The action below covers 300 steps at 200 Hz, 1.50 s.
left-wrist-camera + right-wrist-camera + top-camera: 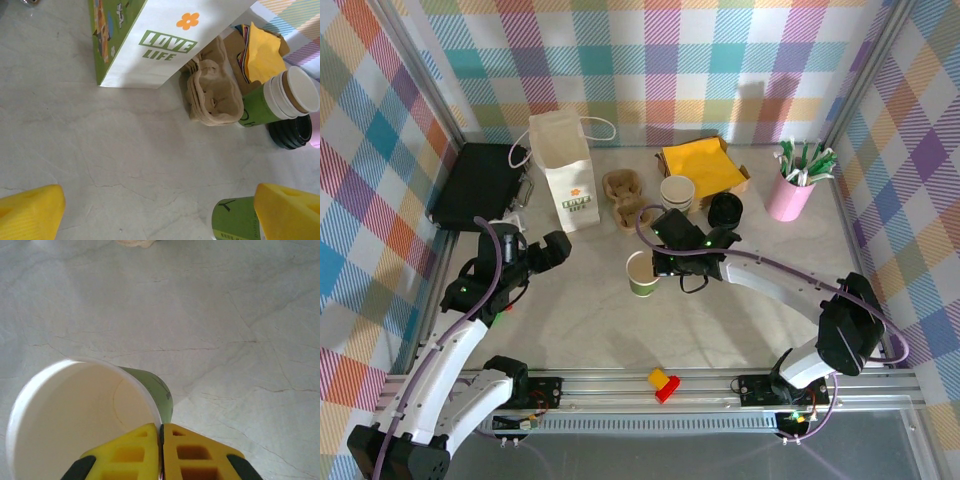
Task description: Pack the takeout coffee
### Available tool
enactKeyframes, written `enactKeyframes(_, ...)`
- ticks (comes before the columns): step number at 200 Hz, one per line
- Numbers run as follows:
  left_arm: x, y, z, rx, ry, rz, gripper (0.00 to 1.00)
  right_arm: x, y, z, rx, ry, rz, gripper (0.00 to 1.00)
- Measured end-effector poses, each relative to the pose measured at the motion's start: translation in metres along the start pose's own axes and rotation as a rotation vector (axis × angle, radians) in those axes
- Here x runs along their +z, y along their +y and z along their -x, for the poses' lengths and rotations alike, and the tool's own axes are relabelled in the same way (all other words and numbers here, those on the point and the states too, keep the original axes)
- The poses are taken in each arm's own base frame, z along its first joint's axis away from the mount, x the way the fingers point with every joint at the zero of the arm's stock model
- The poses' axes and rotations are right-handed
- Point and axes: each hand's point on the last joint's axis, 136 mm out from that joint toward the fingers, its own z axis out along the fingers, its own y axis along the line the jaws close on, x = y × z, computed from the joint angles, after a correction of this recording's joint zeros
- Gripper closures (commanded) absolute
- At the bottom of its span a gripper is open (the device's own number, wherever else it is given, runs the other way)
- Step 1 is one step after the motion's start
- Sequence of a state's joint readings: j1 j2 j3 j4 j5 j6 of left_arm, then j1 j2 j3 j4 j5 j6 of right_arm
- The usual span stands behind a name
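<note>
The left gripper hangs with its jaws wide apart and nothing between them, the white paper bag standing just ahead of it. To its right the green cup stands lidless, its rim clamped by the right gripper. The coffee seems not yet ready to pack, so the next move likely calls for a lid from the black lids beyond that gripper

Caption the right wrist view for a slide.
Right gripper pinches the rim of a lidless green cup, pale marbled table beyond.
</note>
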<state>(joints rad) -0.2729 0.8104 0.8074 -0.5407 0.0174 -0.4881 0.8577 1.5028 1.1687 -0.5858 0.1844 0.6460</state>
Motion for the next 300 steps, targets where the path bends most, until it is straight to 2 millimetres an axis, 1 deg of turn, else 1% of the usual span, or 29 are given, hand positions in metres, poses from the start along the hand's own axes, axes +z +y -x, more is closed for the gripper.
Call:
enactKeyframes(58, 0.000, 0.000, 0.000, -0.003, 0.000, 0.000, 0.04, 0.013, -0.005, -0.015, -0.016, 0.022, -0.035, 0.88)
enactKeyframes(84, 0.000, 0.000, 0.000, -0.003, 0.000, 0.000, 0.04, 0.015, -0.007, -0.017, -0.018, 0.023, -0.046, 0.80)
enactKeyframes(110, 0.000, 0.001, 0.000, -0.005, -0.001, 0.002, 0.04, 0.014, -0.006, -0.017, -0.011, 0.019, -0.051, 0.68)
enactKeyframes(140, 0.000, 0.001, 0.000, -0.010, -0.001, 0.003, 0.04, 0.011, -0.010, -0.018, -0.013, 0.028, -0.075, 0.56)
enactKeyframes(155, 0.000, 0.001, -0.001, -0.010, 0.002, 0.005, 0.04, 0.004, -0.010, -0.012, -0.018, 0.020, -0.090, 0.54)
enactKeyframes(164, -0.001, 0.001, 0.000, -0.010, 0.002, 0.005, 0.04, -0.003, -0.007, -0.005, -0.022, 0.006, -0.097, 0.54)
enactKeyframes(184, -0.005, -0.003, 0.005, -0.009, -0.007, -0.002, 0.04, -0.024, 0.000, 0.018, -0.040, -0.050, -0.100, 0.53)
enactKeyframes(205, -0.011, -0.008, 0.012, -0.009, -0.022, -0.013, 0.04, -0.049, -0.003, 0.042, -0.045, -0.116, -0.112, 0.51)
enactKeyframes(216, -0.014, -0.011, 0.015, -0.008, -0.031, -0.020, 0.03, -0.061, -0.011, 0.055, -0.037, -0.150, -0.124, 0.50)
enactKeyframes(224, -0.016, -0.013, 0.017, -0.008, -0.036, -0.026, 0.04, -0.068, -0.020, 0.063, -0.022, -0.173, -0.138, 0.50)
enactKeyframes(237, -0.018, -0.015, 0.019, -0.008, -0.041, -0.037, 0.03, -0.078, -0.043, 0.077, 0.018, -0.204, -0.174, 0.49)
enactKeyframes(248, -0.020, -0.017, 0.020, -0.007, -0.044, -0.044, 0.04, -0.084, -0.068, 0.089, 0.061, -0.225, -0.214, 0.49)
enactKeyframes(250, -0.020, -0.017, 0.020, -0.008, -0.043, -0.045, 0.04, -0.084, -0.069, 0.090, 0.063, -0.226, -0.217, 0.49)
enactKeyframes(274, -0.021, -0.018, 0.020, -0.007, -0.043, -0.052, 0.04, -0.088, -0.117, 0.108, 0.150, -0.248, -0.295, 0.47)
enactKeyframes(289, -0.022, -0.018, 0.020, -0.007, -0.043, -0.054, 0.04, -0.087, -0.137, 0.116, 0.188, -0.254, -0.327, 0.47)
enactKeyframes(300, -0.022, -0.018, 0.020, -0.007, -0.044, -0.055, 0.04, -0.081, -0.150, 0.122, 0.213, -0.252, -0.347, 0.47)
